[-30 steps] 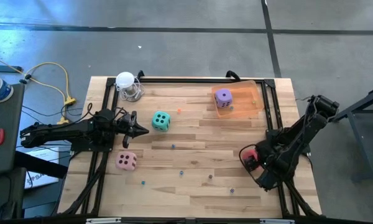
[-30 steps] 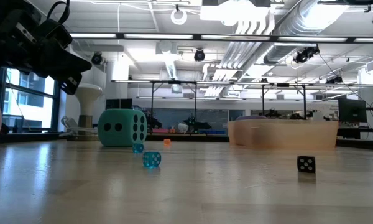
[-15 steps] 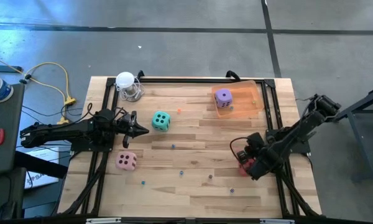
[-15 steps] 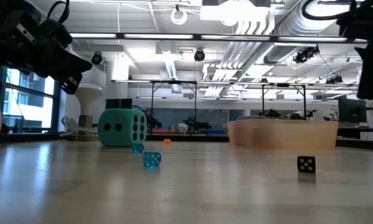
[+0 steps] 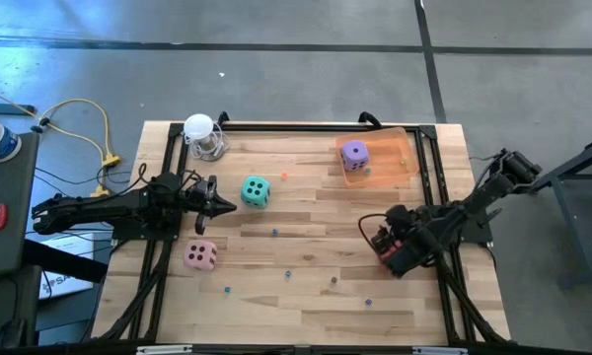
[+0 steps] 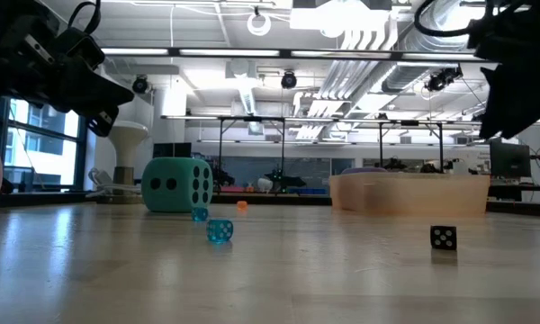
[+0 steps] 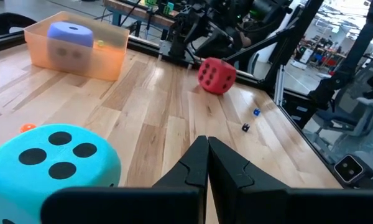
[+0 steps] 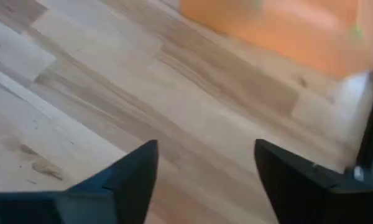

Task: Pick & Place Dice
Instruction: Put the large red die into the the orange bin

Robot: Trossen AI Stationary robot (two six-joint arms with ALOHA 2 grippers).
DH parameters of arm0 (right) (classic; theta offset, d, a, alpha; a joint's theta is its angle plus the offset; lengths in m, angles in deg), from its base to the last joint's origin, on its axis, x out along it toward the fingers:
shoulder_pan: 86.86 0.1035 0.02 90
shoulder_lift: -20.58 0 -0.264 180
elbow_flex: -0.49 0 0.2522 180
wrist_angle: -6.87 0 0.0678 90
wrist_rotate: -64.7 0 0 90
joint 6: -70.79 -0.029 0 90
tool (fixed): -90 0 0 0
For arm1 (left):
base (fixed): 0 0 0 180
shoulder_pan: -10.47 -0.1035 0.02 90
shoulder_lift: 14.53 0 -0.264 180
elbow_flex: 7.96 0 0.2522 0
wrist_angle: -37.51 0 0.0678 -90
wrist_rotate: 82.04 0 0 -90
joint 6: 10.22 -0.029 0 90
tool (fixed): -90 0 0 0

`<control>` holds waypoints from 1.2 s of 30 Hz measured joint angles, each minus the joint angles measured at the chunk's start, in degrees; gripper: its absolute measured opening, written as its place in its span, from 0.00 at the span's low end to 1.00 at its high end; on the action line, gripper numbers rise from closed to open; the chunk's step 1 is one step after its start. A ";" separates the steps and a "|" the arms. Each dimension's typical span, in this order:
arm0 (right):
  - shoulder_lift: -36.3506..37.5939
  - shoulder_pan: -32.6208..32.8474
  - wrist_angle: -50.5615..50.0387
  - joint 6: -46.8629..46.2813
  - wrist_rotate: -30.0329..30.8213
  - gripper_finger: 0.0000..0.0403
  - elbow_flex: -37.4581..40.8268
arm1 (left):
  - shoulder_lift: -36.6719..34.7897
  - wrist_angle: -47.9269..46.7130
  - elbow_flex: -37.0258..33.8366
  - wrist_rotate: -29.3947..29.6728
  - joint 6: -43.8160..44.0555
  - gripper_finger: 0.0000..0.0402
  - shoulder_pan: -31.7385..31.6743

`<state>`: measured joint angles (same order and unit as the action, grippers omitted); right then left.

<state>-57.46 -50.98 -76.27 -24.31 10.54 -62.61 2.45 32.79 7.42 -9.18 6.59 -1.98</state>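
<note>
The red die (image 7: 216,75) rests on the table near its right edge. My right gripper (image 5: 377,240) hangs open well above the table, past the die toward the far side, slanting down. Only bare wood shows between its fingers (image 8: 205,163) in the right wrist view. The teal die (image 5: 256,191) sits left of centre, and my left gripper (image 5: 224,204) waits shut beside it, level, its tips (image 7: 207,149) short of the die (image 7: 50,162). The pink die (image 5: 200,255) lies near the left edge. The purple die (image 5: 354,155) sits inside the orange tray (image 5: 400,148). My right gripper stands clear of the red die (image 5: 384,248), whose near part its own body covers in the high view. No finger touches the die.
A small lamp-like stand with a white head (image 5: 202,136) stands at the far left corner. Several tiny dice and beads lie scattered over the middle of the table, among them a black one (image 6: 443,237) and a blue one (image 6: 219,230). Dark frame rails run along both sides.
My right gripper has swung toward the table's far edge and a little toward its left, rolling its wrist, and now hangs clear of the red die. My left gripper and the other dice have kept still.
</note>
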 joint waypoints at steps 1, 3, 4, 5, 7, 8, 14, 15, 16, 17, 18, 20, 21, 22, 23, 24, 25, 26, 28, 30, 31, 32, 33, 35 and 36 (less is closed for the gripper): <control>0.00 -0.40 0.64 1.35 0.98 0.69 0.00 | -0.01 -0.01 -0.01 0.02 0.02 0.01 0.00; 0.00 -1.32 1.36 2.17 2.72 0.74 -0.01 | 0.01 -0.01 0.00 0.03 0.02 0.01 0.00; 0.00 -1.71 1.50 2.22 3.04 0.76 -0.02 | -0.01 -0.01 -0.01 0.07 0.02 0.01 0.00; 0.00 -2.03 1.48 2.37 3.10 0.78 -0.02 | -0.01 -0.01 -0.01 0.13 0.02 0.01 0.00; 0.00 -2.46 1.35 2.57 3.07 0.81 -0.02 | -0.01 -0.01 -0.01 0.17 0.04 0.01 0.00; 0.00 -2.71 1.37 2.57 2.88 0.83 -0.02 | 0.00 -0.01 -0.01 0.17 0.04 0.01 0.00; 0.02 -4.17 3.23 3.26 2.65 0.86 -0.04 | 0.01 -0.03 -0.01 0.17 -0.15 0.01 0.00; 0.02 -4.25 4.27 4.78 2.63 0.86 -0.04 | 0.01 -0.03 0.01 0.17 -0.20 0.01 0.00; 0.00 -4.50 5.50 6.30 2.61 0.86 -0.04 | 0.01 -0.03 -0.01 0.17 -0.22 0.01 0.00; -0.02 -4.79 6.61 7.48 2.52 0.86 -0.04 | 0.00 -0.03 -0.01 0.18 -0.22 0.01 0.00; -0.02 -5.14 7.56 8.39 2.20 0.86 -0.07 | 0.00 -0.03 -0.01 0.18 -0.24 0.01 0.00; -0.04 -6.05 9.42 10.55 1.01 0.86 -0.07 | -0.01 -0.03 0.00 0.19 -0.24 0.01 0.00; -0.06 -6.44 10.22 11.86 0.30 0.86 -0.07 | 0.01 -0.03 0.00 0.19 -0.24 0.01 0.00; -0.07 -6.85 10.92 13.46 -0.38 0.86 -0.07 | 0.01 -0.03 -0.01 0.19 -0.24 0.01 0.00; -0.09 -7.29 11.72 15.17 -0.79 0.87 -0.07 | -0.01 -0.03 -0.01 0.19 -0.24 0.01 0.00; -0.31 -7.69 12.75 16.74 -0.81 0.88 -0.08 | -0.01 -0.03 0.00 0.19 -0.24 0.01 0.00; -0.65 -8.10 13.80 18.05 -0.86 0.90 -0.09 | 0.01 -0.03 -0.01 0.19 -0.26 0.01 0.00; -0.97 -8.65 14.79 19.35 -0.88 0.92 -0.11 | 0.01 -0.03 -0.01 0.19 -0.26 0.01 0.00; -1.68 -9.50 16.37 21.43 -1.16 0.96 -0.11 | 0.00 -0.05 0.01 0.19 -0.26 0.01 0.00; -2.86 -10.68 17.40 22.87 -1.29 0.98 -0.11 | -0.01 -0.05 0.00 0.19 -0.26 0.01 0.00; -3.48 -11.24 17.75 23.62 -1.72 0.98 -0.11 | -0.01 -0.03 -0.01 0.19 -0.26 0.01 0.00; -4.12 -11.78 18.01 24.31 -2.31 0.98 -0.11 | 0.00 -0.04 0.00 0.19 -0.26 0.01 0.00; -4.80 -12.35 18.24 24.80 -2.78 0.98 -0.11 | 0.01 -0.05 -0.01 0.19 -0.26 0.01 0.00; -6.09 -13.57 18.34 24.92 -2.82 0.99 -0.11 | 0.00 -0.06 0.01 0.19 -0.28 0.01 0.00; -6.60 -14.14 18.23 25.28 -2.82 0.99 -0.11 | 0.01 -0.07 0.00 0.19 -0.28 0.01 0.00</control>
<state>-64.06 -65.12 -58.05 0.97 7.72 -62.72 2.46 32.72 7.41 -8.99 6.31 -1.98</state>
